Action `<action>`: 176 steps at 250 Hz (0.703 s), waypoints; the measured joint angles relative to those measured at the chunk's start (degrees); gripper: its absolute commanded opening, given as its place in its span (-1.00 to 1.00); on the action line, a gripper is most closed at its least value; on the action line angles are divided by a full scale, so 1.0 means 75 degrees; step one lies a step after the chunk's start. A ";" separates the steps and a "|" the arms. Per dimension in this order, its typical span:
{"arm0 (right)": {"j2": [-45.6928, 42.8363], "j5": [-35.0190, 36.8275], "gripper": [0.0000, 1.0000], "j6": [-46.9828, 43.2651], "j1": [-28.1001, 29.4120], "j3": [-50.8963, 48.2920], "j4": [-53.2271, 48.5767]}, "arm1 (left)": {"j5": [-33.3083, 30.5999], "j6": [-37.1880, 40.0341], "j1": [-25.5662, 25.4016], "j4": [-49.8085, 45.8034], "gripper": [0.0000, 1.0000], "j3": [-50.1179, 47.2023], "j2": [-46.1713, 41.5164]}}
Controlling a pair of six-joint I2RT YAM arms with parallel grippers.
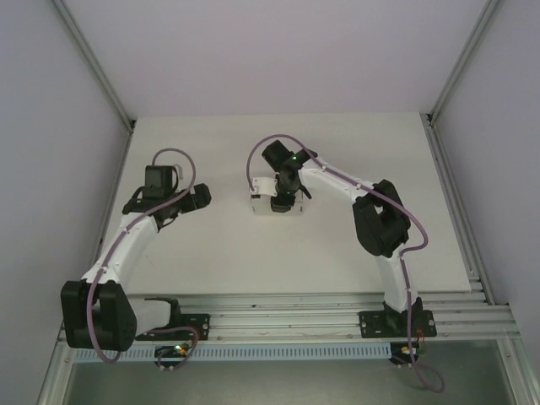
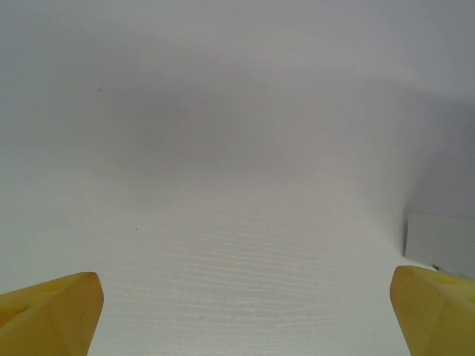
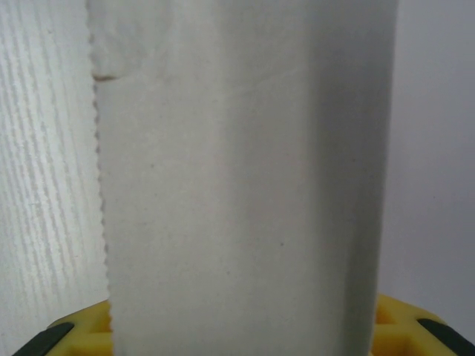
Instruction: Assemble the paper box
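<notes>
1. Table (image 1: 211, 253): white, wood-grain surface. Both arms are bolted at its near edge.
2. Paper box (image 1: 260, 201): white thin cardboard, standing near the table centre, slightly toward the far edge. It rests on the table surface.
3. Box contents: interior not visible from the top view because the R gripper and wrist cover it from above. Cannot tell whether anything is inside.
4. R gripper (image 1: 283, 194): reaches in from the right-hand side of the table and sits directly on top of the box.
5. R wrist view: a plain cardboard panel (image 3: 245, 185) stands upright between the yellow fingers (image 3: 70, 337). The panel's left edge is finely serrated, with a small nick near its top-left corner.
6. R pincer state: jaws sit either side of the panel, approx. at its width. Pad-to-card contact is hidden by the panel, so cannot tell whether it is gripping or just straddling.
7. L gripper (image 1: 202, 198): toward the left edge of the table, level with the box, well apart from it, pointing toward it.
8. L pincer state: yellow fingertips (image 2: 52, 311) spread wide with bare table between them, holding nothing (image 2: 241, 326).
9. L wrist view: a pale flat panel corner (image 2: 441, 245) shows at the right border, beyond the right fingertip.
</notes>
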 measured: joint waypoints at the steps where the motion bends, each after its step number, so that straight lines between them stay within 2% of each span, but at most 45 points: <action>1: -0.0009 0.0015 -0.30 0.0000 0.0000 -0.0015 0.0026 | 0.0003 0.0000 0.0000 0.0003 1.00 0.0000 -0.0003; 21: -0.0321 0.0391 -0.28 0.0087 0.0015 -0.0539 0.0562 | 0.0032 -0.0003 0.0000 0.0003 1.00 0.0000 -0.0093; 46: -0.0930 0.1294 -0.31 0.0076 0.0050 -0.1515 0.1632 | 0.0082 -0.0003 0.0000 0.0009 1.00 -0.0023 -0.0271; 84: -0.1411 0.2363 -0.27 -0.0440 0.0085 -0.2806 0.3439 | 0.0146 -0.0006 0.0000 0.0035 1.00 -0.0114 -0.0423; 120: -0.1510 0.2620 0.16 -0.0772 0.0128 -0.3873 0.5010 | 0.0189 -0.0020 0.0000 0.0035 1.00 -0.0175 -0.0423; 134: -0.1550 0.2617 0.28 -0.0831 0.0169 -0.4179 0.5275 | 0.0268 -0.0032 0.0000 0.0035 1.00 -0.0178 -0.0423; 155: -0.1597 0.2582 0.55 -0.0895 0.0236 -0.4453 0.5391 | 0.0431 -0.0035 0.0000 0.0041 1.00 -0.0178 -0.0423; 176: -0.1804 0.2398 0.96 -0.0737 0.0277 -0.4660 0.5275 | 0.0507 -0.0032 0.0000 0.0041 1.00 -0.0178 -0.0423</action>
